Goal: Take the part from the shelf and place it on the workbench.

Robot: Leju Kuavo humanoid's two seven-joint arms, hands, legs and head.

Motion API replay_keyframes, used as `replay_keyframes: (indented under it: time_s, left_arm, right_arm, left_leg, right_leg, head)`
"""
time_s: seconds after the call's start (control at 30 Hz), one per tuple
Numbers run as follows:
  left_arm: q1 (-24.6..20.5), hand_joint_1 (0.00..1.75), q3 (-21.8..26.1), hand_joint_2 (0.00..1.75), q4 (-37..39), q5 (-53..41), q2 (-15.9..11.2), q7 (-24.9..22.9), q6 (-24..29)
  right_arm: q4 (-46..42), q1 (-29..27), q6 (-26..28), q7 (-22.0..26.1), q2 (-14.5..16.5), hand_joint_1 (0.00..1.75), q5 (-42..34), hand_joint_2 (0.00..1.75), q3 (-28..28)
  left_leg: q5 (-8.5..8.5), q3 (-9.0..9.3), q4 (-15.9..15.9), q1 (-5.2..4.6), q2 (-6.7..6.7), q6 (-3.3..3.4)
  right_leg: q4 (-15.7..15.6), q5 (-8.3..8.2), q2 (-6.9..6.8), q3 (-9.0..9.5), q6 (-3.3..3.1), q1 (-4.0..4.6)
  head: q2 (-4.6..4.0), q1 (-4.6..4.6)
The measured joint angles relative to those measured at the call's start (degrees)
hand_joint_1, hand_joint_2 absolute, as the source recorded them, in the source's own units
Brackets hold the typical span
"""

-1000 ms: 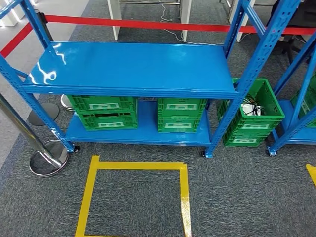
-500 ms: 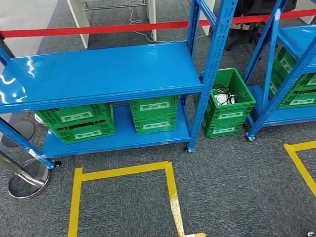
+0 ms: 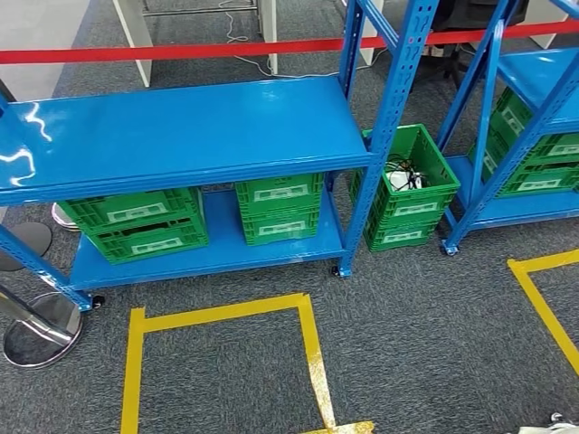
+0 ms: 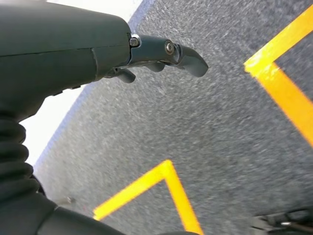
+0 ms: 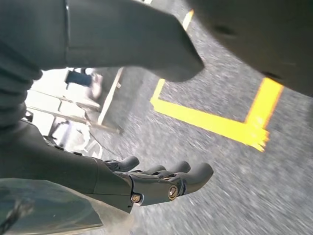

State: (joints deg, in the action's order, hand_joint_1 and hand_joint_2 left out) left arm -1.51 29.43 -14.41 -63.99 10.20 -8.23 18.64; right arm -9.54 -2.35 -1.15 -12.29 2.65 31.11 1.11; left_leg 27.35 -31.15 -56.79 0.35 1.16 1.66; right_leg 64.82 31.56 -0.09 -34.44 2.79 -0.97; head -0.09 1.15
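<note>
Grey carpet (image 3: 423, 325), yellow floor tape (image 3: 310, 348), red barrier tape (image 3: 171, 51)

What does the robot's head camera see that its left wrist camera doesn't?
The head view alone shows the blue shelf, green crates under it and a red barrier tape. The left wrist view alone shows the left hand, its fingers holding nothing. Both show grey carpet with yellow floor tape.

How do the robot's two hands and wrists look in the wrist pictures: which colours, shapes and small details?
The left hand has dark, smooth, rounded fingers with small silver screws at the knuckles, joined to a broad dark grey cover. Behind it sits a black ribbed cuff. The right hand looks the same: dark curved fingers, round metal screws, a matte grey cover and a ribbed cuff. No markings or cables are visible.
</note>
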Motion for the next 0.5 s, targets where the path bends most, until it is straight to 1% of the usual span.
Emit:
replay_keyframes:
  time_s: [0.03, 0.07, 0.1, 0.17, 0.2, 0.23, 0.27, 0.3, 0.33, 0.37, 0.4, 0.43, 0.47, 0.5]
  left_arm:
    - [-0.1, 0.00, -0.7, 0.00, -0.6, 1.7, -0.2, 0.2, -0.5]
    - [-0.1, 0.00, -1.4, 0.00, -1.1, 3.4, -0.5, 0.5, -1.0]
    - [-0.1, 0.00, -2.1, 0.00, -1.6, 5.1, -0.8, 0.7, -1.5]
    - [0.0, 0.00, -3.6, 0.00, -2.3, 8.6, -1.5, 1.1, -2.5]
    - [0.2, 0.00, -4.3, 0.00, -2.5, 10.4, -1.7, 1.3, -3.0]
    - [0.4, 0.00, -5.0, 0.00, -2.7, 12.2, -2.0, 1.5, -3.5]
    - [0.8, 0.00, -5.8, 0.00, -2.7, 13.9, -2.3, 1.7, -4.0]
    - [1.3, 0.00, -6.4, 0.00, -2.8, 15.6, -2.5, 2.0, -4.5]
    - [1.9, 0.00, -7.1, 0.00, -2.8, 17.2, -2.7, 2.2, -5.0]
    - [2.5, 0.00, -7.7, 0.00, -2.8, 18.8, -2.9, 2.3, -5.5]
    - [3.3, 0.00, -8.4, 0.00, -2.8, 20.5, -3.1, 2.5, -6.0]
    - [4.1, 0.00, -9.1, 0.00, -2.7, 22.1, -3.3, 2.7, -6.4]
    - [4.9, 0.00, -9.7, 0.00, -2.6, 23.6, -3.5, 2.9, -6.9]
    - [5.3, 0.00, -10.0, 0.00, -2.6, 24.3, -3.6, 3.0, -7.1]
  right_arm:
    - [0.0, -0.5, 0.0, 0.3, -0.1, 0.00, -0.8, 1.75, 0.0]
    - [0.0, -0.9, 0.0, 0.6, -0.1, 0.00, -1.6, 1.75, 0.0]
    - [0.0, -1.2, 0.0, 1.0, -0.2, 0.00, -2.5, 1.75, 0.0]
    - [-0.1, -1.9, 0.0, 1.7, -0.2, 0.00, -4.2, 1.75, 0.0]
    - [-0.2, -2.1, 0.1, 2.0, -0.2, 0.00, -5.0, 1.75, 0.0]
    - [-0.4, -2.2, 0.1, 2.3, -0.3, 0.00, -5.8, 1.75, 0.0]
    - [-0.7, -2.3, 0.2, 2.6, -0.3, 0.00, -6.7, 1.75, 0.0]
    - [-1.2, -2.3, 0.3, 3.0, -0.4, 0.00, -7.5, 1.75, 0.0]
    - [-1.7, -2.2, 0.3, 3.3, -0.5, 0.00, -8.3, 1.75, 0.0]
    - [-2.3, -2.0, 0.4, 3.6, -0.5, 0.00, -9.1, 1.75, 0.0]
    - [-3.0, -1.9, 0.4, 3.9, -0.5, 0.00, -9.9, 1.75, 0.0]
    - [-3.8, -1.7, 0.4, 4.2, -0.5, 0.00, -10.6, 1.75, 0.0]
    - [-4.7, -1.4, 0.4, 4.5, -0.5, 0.00, -11.3, 1.75, 0.0]
    - [-5.2, -1.3, 0.4, 4.7, -0.6, 0.00, -11.7, 1.75, 0.0]
  left_leg:
    - [0.13, -0.04, -0.3, -0.09, 0.00, -0.33]
    - [0.22, -0.10, -0.4, -0.21, 0.01, -0.71]
    - [0.23, -0.15, -0.6, -0.34, 0.03, -1.09]
    - [0.15, -0.19, -0.7, -0.36, 0.07, -1.66]
    - [0.46, -0.27, -1.0, -0.27, -0.02, -1.93]
    - [1.41, -0.69, -2.2, -0.20, -0.15, -2.21]
    - [2.98, -1.57, -4.4, -0.13, -0.29, -2.47]
    - [5.07, -2.99, -7.9, -0.09, -0.44, -2.68]
    - [7.18, -4.73, -12.2, -0.07, -0.52, -2.80]
    - [8.60, -6.21, -15.7, -0.06, -0.56, -2.83]
    - [8.99, -6.98, -17.7, -0.06, -0.60, -2.77]
    - [8.14, -6.68, -17.3, -0.07, -0.64, -2.61]
    - [6.36, -5.34, -14.6, -0.09, -0.66, -2.36]
    - [5.28, -4.51, -12.9, -0.10, -0.67, -2.22]
  right_leg:
    - [-3.8, -1.15, -0.19, 2.02, -0.04, -0.03]
    - [-6.3, -1.71, -0.27, 3.43, -0.25, -0.03]
    - [-7.3, -1.72, -0.26, 4.05, -0.54, 0.03]
    - [-7.3, -1.86, -0.02, 4.16, -1.41, 0.15]
    - [-7.3, -1.98, -0.03, 4.14, -1.78, 0.12]
    - [-7.4, -2.08, -0.06, 4.13, -2.18, 0.06]
    - [-7.5, -2.19, -0.09, 4.11, -2.53, -0.02]
    - [-7.5, -2.24, -0.10, 4.04, -2.78, 0.00]
    - [-7.5, -2.26, -0.08, 3.95, -2.95, 0.06]
    - [-7.5, -2.28, -0.04, 3.89, -3.01, 0.15]
    - [-7.5, -2.30, 0.01, 3.86, -3.04, 0.24]
    - [-7.5, -2.30, 0.10, 3.88, -3.05, 0.33]
    - [-7.5, -2.31, 0.21, 3.95, -3.05, 0.42]
    - [-7.5, -2.31, 0.27, 3.98, -3.05, 0.46]
  head:
    - [0.01, 0.01]
    - [0.01, -0.01]
    - [0.01, -0.02]
    - [0.01, -0.03]
    - [0.01, -0.03]
    - [0.00, -0.06]
    - [0.00, -0.10]
    - [0.01, -0.13]
    - [0.01, -0.15]
    - [0.01, -0.14]
    - [0.00, -0.13]
    - [0.00, -0.13]
    - [0.00, -0.13]
    - [0.00, -0.13]
